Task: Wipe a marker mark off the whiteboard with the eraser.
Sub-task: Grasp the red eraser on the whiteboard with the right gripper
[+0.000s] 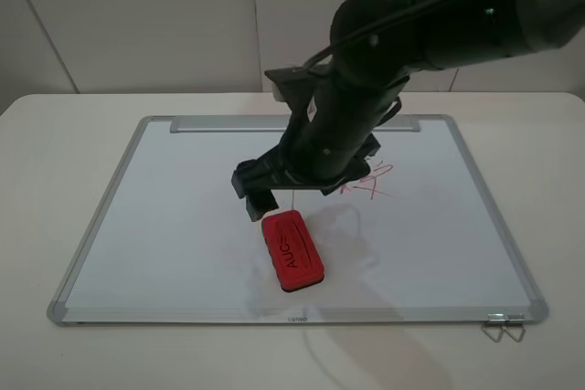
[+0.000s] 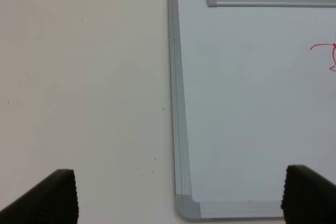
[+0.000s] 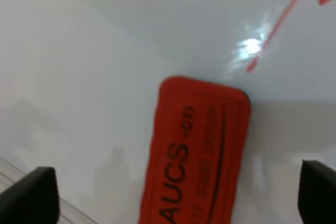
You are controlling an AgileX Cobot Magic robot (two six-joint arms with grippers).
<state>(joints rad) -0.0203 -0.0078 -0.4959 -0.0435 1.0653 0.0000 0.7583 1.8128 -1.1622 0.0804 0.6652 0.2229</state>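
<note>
Right claw is hovering wide open over the red oblong eraser. It's probably light and stiff, so I'm thinking pinch the long sides.

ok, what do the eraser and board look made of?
The eraser: red matte top, likely moulded plastic or foam; dark base strip, maybe felt. The board: glossy white face, it mirrors a light glare; frame silver with a dull sheen, probably aluminium.

Glossy whiteboard in brushed metal frame; matt red eraser.
</note>
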